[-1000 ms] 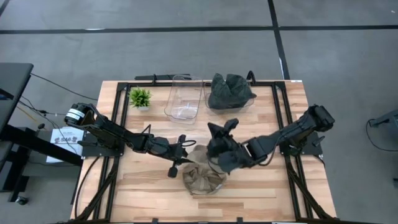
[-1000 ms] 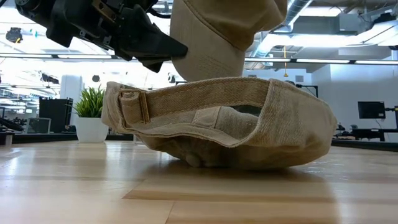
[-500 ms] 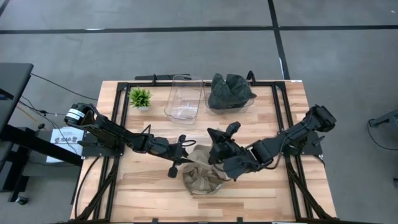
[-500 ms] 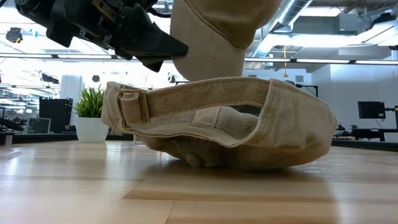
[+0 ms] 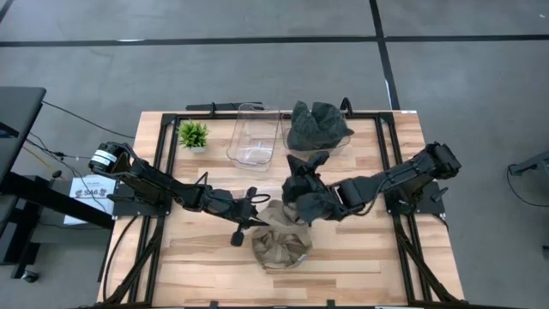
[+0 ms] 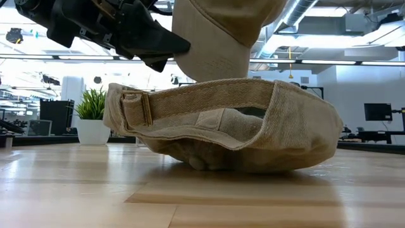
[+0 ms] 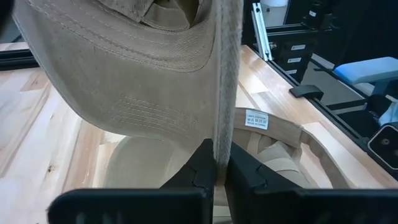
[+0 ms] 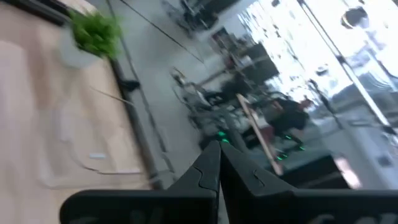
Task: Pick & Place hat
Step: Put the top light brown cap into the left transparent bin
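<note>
Table edges: the table [image 5: 206,270] is bare wood along its near edge and on either side of the cap pile; black rails run along both sides.
Open room: clear floor lies beyond the far edge.
Caps: a tan cap [image 6: 240,126] lies upside down near the table's middle, toward the near edge; a second tan hat [image 7: 124,74] is lifted just above it.
Left gripper: the left gripper [image 7: 216,167] sits just left of the caps, its fingers [image 7: 196,171] pinched tight on the edge of the lifted hat.
Right gripper: the right gripper [image 5: 300,190] hovers just behind the caps, tilted up toward the bins; its fingers [image 8: 208,168] are pressed together with nothing between them.
Bins: a clear bin [image 5: 253,137] at the far edge holds nothing that shows; the bin [image 5: 345,142] beside it holds a dark cloth heap [image 5: 316,124].
Around: a small plant [image 5: 192,134] stands left of the clear bin, well apart from the caps.
In the way: the right arm [image 5: 386,182] crosses between the caps and the filled bin.
</note>
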